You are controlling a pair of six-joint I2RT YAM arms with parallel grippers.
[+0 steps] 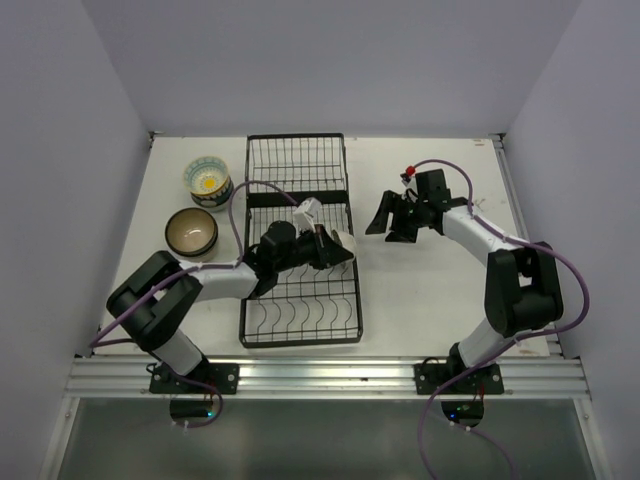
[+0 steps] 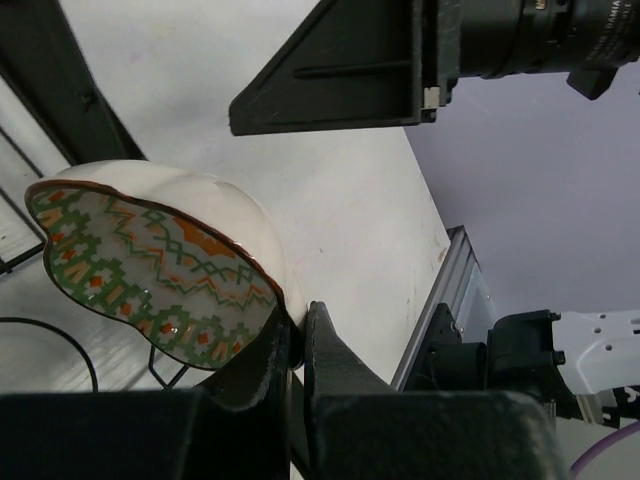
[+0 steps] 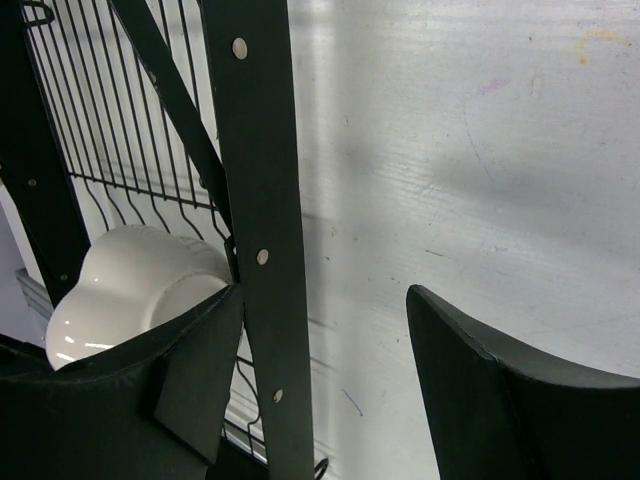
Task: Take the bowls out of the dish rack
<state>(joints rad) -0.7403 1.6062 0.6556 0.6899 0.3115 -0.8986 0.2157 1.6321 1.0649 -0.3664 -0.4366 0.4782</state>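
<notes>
Two bowls, a yellow-centred bowl [image 1: 207, 180] and a brown bowl [image 1: 191, 232], stand on the bench [image 1: 420, 300] left of the dish rack [image 1: 300, 160]. A third, the patterned bowl [image 2: 150, 270], hangs tilted over the dish rack's right edge, pinched at its rim by the closed left gripper [image 2: 297, 325]. The right gripper [image 1: 393, 222] hovers just right of the dish rack, jaws apart and empty. The step looks like setting the patterned bowl into the dish rack. A rim pinch on glazed ware may slip, so lift above the wires first, travel slowly, and set it steady in the dish rack before letting go.
</notes>
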